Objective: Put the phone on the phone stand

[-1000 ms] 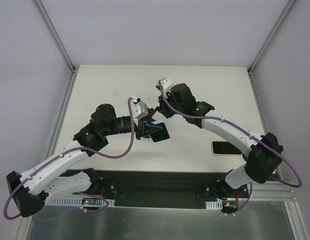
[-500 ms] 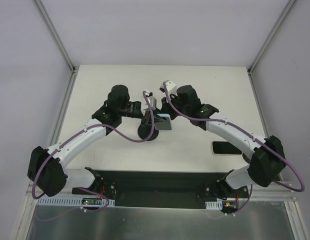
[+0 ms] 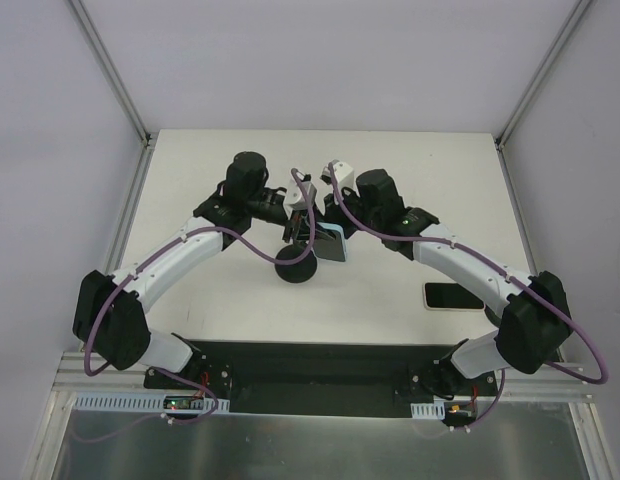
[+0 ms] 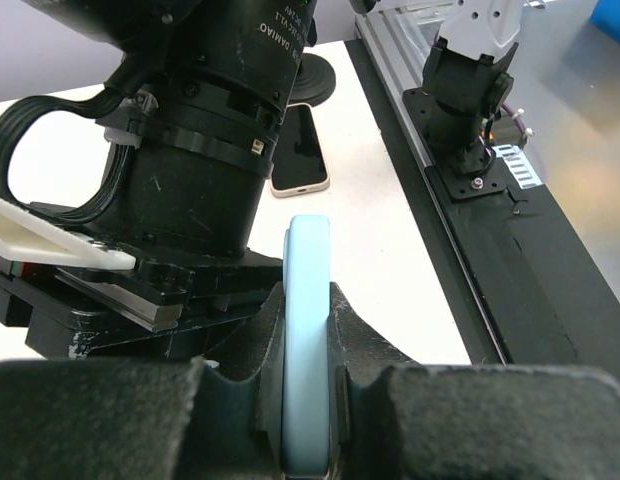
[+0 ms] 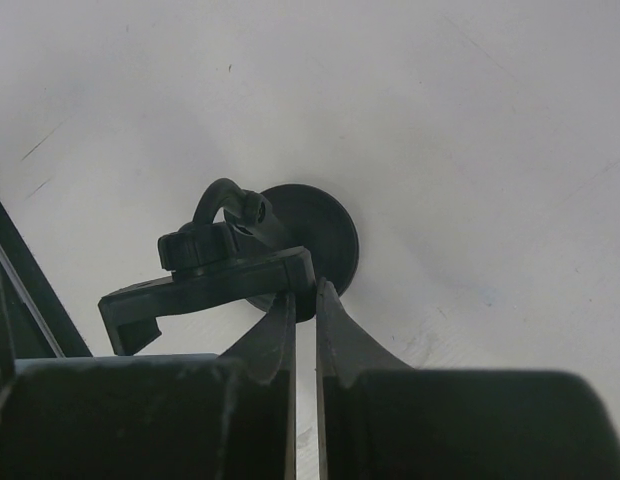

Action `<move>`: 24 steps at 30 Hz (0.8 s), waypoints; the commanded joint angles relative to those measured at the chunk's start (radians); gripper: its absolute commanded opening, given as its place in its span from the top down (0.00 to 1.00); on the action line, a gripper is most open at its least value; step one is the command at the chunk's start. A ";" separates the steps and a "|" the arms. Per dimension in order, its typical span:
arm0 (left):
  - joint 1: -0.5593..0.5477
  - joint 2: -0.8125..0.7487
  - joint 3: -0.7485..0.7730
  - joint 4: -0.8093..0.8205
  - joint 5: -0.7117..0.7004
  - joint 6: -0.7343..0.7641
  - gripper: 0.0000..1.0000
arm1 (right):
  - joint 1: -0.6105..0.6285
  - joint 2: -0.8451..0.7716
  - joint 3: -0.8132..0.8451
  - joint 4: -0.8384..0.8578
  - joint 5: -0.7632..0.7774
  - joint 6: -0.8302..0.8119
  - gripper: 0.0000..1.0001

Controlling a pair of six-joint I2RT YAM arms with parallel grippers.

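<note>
From above, your two arms met over the middle of the desk (image 3: 410,170), with the blue phone (image 3: 332,245) in the air just right of the stand (image 3: 295,268). A second phone (image 3: 453,295) lay near the right edge.

At the left wrist, your left pincer (image 4: 308,350) was clamped on the blue phone's flat front and back. That hold could let it twist when it met the stand.

At the right wrist, your right pincer (image 5: 303,290) was closed, with its tips against the cradle (image 5: 205,285). You couldn't tell if it pinched anything, so a push might have tipped the stand.
</note>
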 commanded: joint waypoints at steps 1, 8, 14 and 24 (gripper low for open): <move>0.027 0.006 0.049 0.024 0.019 0.092 1.00 | 0.009 -0.034 -0.003 0.043 -0.087 0.031 0.99; 0.049 0.032 0.058 0.018 0.021 0.112 1.00 | 0.009 -0.039 -0.012 0.057 -0.094 0.025 0.99; 0.069 0.010 0.015 0.004 -0.028 0.152 1.00 | 0.009 -0.048 -0.021 0.062 -0.075 0.020 0.99; 0.093 0.043 0.067 -0.072 -0.007 0.199 1.00 | 0.009 -0.052 -0.022 0.051 -0.147 -0.034 0.99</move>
